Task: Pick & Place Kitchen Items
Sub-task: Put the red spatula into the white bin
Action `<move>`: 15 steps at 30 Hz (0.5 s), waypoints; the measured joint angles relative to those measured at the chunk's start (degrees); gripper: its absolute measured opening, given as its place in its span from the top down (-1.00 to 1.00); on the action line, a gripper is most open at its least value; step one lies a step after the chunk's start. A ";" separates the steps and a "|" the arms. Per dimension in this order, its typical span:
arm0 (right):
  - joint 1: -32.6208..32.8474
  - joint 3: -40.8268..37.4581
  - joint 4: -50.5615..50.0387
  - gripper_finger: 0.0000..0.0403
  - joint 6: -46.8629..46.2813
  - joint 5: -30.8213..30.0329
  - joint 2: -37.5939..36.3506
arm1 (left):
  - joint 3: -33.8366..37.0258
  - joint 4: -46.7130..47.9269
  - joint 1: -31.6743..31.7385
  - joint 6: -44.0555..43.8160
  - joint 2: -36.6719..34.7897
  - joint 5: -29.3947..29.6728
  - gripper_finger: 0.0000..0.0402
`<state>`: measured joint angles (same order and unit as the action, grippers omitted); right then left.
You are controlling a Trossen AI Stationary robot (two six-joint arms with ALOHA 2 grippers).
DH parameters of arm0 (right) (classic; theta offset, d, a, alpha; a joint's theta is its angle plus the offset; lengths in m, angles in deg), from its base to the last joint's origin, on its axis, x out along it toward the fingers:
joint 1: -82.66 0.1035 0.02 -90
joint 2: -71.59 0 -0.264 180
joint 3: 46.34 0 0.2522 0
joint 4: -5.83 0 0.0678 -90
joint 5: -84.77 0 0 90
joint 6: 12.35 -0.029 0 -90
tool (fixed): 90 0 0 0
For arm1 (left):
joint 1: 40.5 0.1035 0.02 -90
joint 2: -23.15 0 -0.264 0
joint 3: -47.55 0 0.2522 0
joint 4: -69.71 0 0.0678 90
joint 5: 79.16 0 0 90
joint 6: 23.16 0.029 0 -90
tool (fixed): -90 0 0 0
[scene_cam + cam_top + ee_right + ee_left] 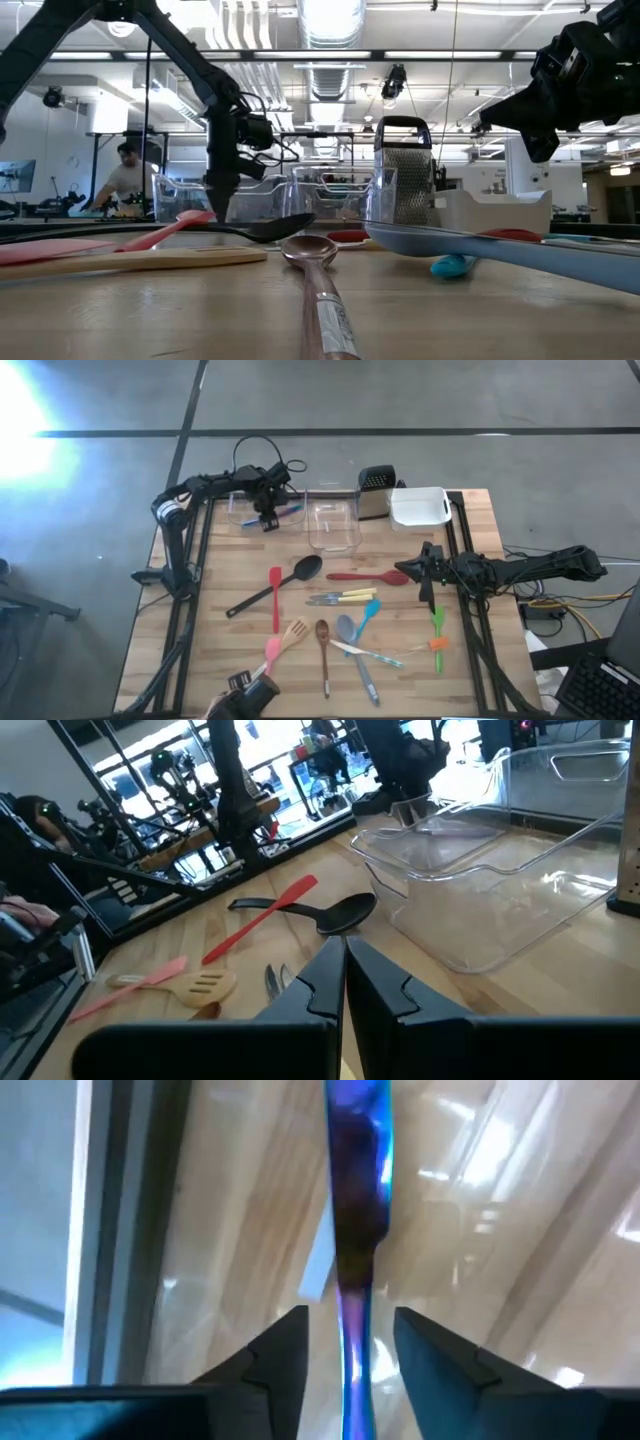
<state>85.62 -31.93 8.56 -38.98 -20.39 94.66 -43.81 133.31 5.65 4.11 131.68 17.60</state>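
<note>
Wooden tabletop (200, 650) is carrying scattered utensils (345, 625); the left gripper (266, 518) is hovering with parted fingers either side of a blue utensil (356, 1230) in a clear tub (243, 510), while the right gripper (428, 565) is waiting, fingers together.

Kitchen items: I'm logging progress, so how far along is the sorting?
Early. One blue-handled utensil lies in the left clear tub, with the left gripper open around it. The middle clear tub and white tub hold no utensils. The right gripper is shut and empty above the table. Left on the wood: the black ladle, red spoon, red spatula and the rest.
</note>
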 joint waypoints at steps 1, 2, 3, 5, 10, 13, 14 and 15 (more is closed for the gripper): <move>0.00 0.00 0.00 0.96 0.00 0.00 0.00 | -0.86 2.39 0.00 -0.52 0.00 -0.05 0.20; 0.01 0.00 0.00 0.96 0.02 0.00 0.02 | -1.91 4.79 -0.01 -1.10 0.00 -0.10 0.18; 0.01 0.00 0.00 0.96 0.04 0.00 0.00 | -3.00 6.82 -0.06 -1.95 -0.04 -0.17 0.18; 0.00 0.00 0.02 0.96 0.04 0.00 0.00 | -5.00 11.45 -0.20 -3.63 -0.57 -0.29 0.19; 0.00 0.00 0.41 0.96 0.26 0.00 0.00 | -8.65 17.63 -1.46 -6.95 -5.35 -1.21 0.27; 0.00 0.00 1.73 0.96 2.17 -0.02 0.00 | -8.87 17.70 -3.37 -9.61 -11.06 -2.08 0.33; 0.00 0.00 2.79 0.96 3.34 0.00 0.00 | -8.78 17.65 -4.20 -10.87 -13.33 -2.91 0.35; 0.02 0.00 4.14 0.96 4.52 0.00 0.00 | -8.51 17.53 -5.17 -12.19 -15.78 -3.80 0.37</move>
<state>85.65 -31.93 12.69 -34.46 -20.39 94.66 -52.32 150.83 0.48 -8.08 115.90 13.80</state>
